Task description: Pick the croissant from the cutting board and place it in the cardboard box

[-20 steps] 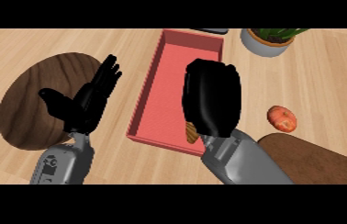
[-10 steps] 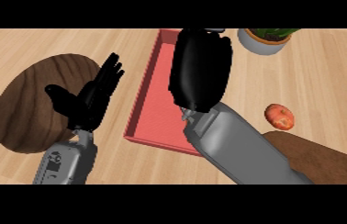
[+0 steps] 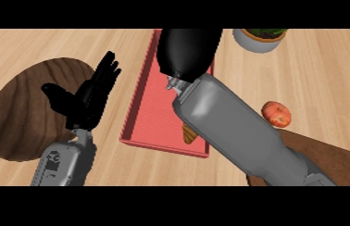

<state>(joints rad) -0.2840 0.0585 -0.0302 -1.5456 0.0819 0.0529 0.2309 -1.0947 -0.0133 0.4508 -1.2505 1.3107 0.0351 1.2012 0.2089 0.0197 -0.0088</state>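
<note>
Head view, looking steeply down: my right hand [image 3: 188, 51] hangs over the far end of the shallow red rectangular cardboard box [image 3: 147, 116], its dark back turned up, so I cannot tell whether the fingers are curled or straight. My grey right forearm [image 3: 232, 128] crosses the box's near right corner. Just beneath it a golden-brown sliver of the croissant [image 3: 189, 134] peeks out, lying inside the box near that corner.

My left hand [image 3: 85, 97] rests released, fingers straight and spread, over the round dark wooden cutting board [image 3: 27, 104] at the left. A red apple [image 3: 277, 114] lies on the pale wooden tabletop [image 3: 314, 81] to the right, and a grey pot with a green plant [image 3: 259, 39] stands at the far edge.

The croissant appears already placed. To finish well, I judge my right hand should rise straight up and clear the box walls before pulling back, so my forearm does not nudge the pastry or the box.
</note>
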